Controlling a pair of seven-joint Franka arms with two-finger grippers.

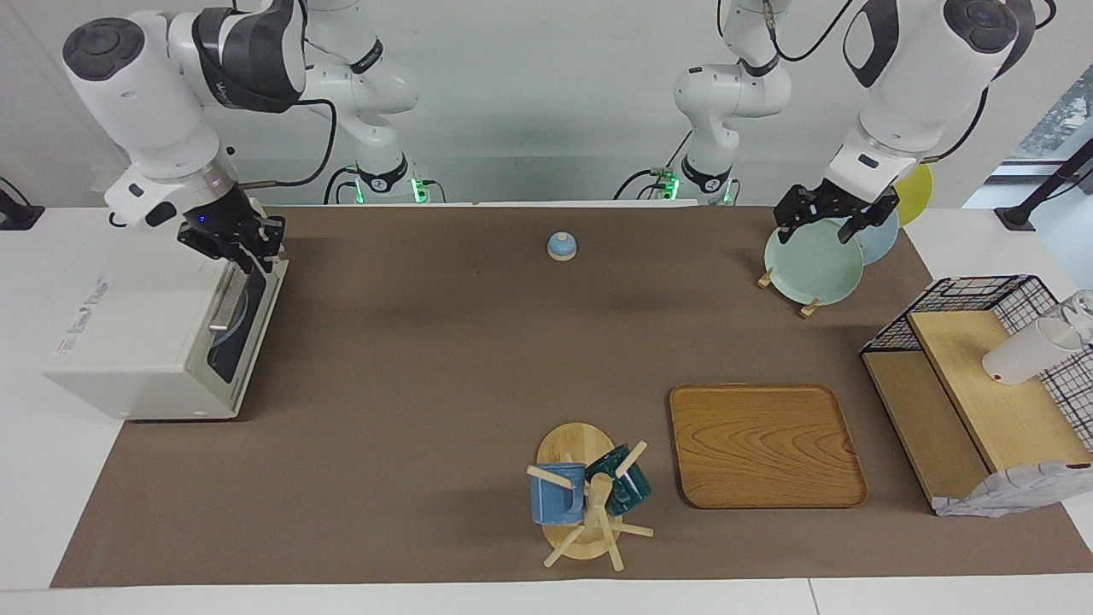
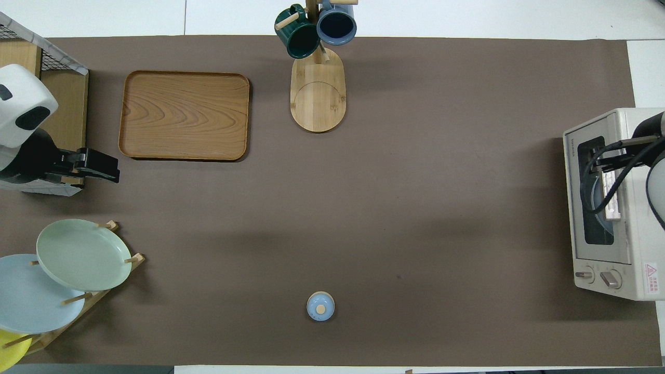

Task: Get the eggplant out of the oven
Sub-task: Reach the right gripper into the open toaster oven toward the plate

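The off-white oven (image 1: 128,342) stands at the right arm's end of the table, its dark glass door (image 1: 246,337) shut. It also shows in the overhead view (image 2: 631,244). The eggplant is hidden. Only a pale round shape shows dimly through the glass. My right gripper (image 1: 248,248) is closing and hangs over the top front edge of the oven, just above the metal bar handle (image 1: 227,301). I cannot tell whether it touches the handle. My left gripper (image 1: 835,215) is open and empty, up in the air over the plate rack's side.
A rack of plates (image 1: 811,265) and a wire shelf (image 1: 982,376) with a white cup stand at the left arm's end. A wooden tray (image 1: 764,444), a mug tree (image 1: 589,495) with two mugs and a small blue knob (image 1: 561,246) sit mid-table.
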